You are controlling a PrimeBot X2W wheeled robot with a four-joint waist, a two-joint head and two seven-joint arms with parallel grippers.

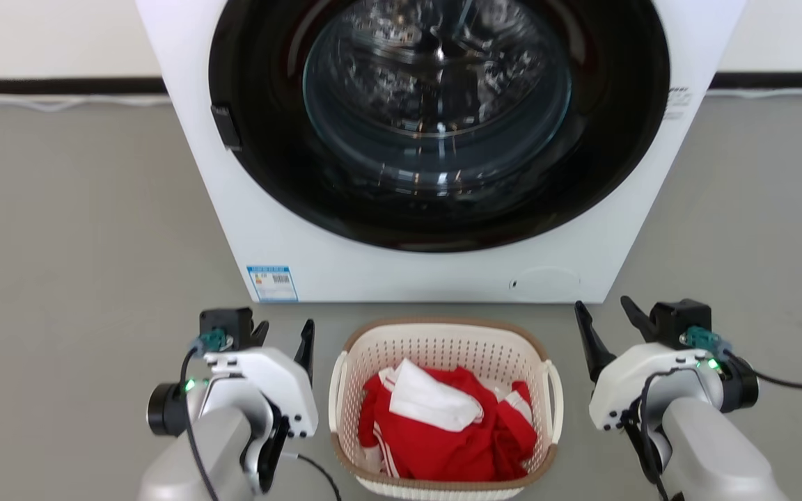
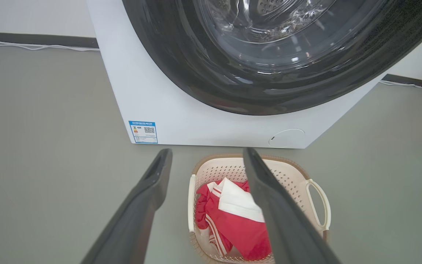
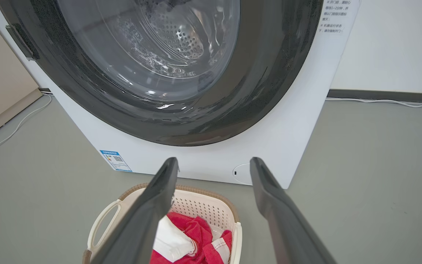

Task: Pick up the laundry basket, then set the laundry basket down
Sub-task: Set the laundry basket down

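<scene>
My left gripper [image 1: 286,327] and right gripper [image 1: 601,306] both stand spread wide, holding nothing, one on each side of the laundry basket [image 1: 443,348] and apart from it. The basket sits on the grey floor [image 1: 60,243] just in front of the washer [image 1: 345,257] — red and white clothes [image 1: 443,424] lie inside.

Head camera looks down, wrist cameras sit low at either side — all share laundry basket [image 1: 443,351] and washer [image 1: 345,264].
</scene>
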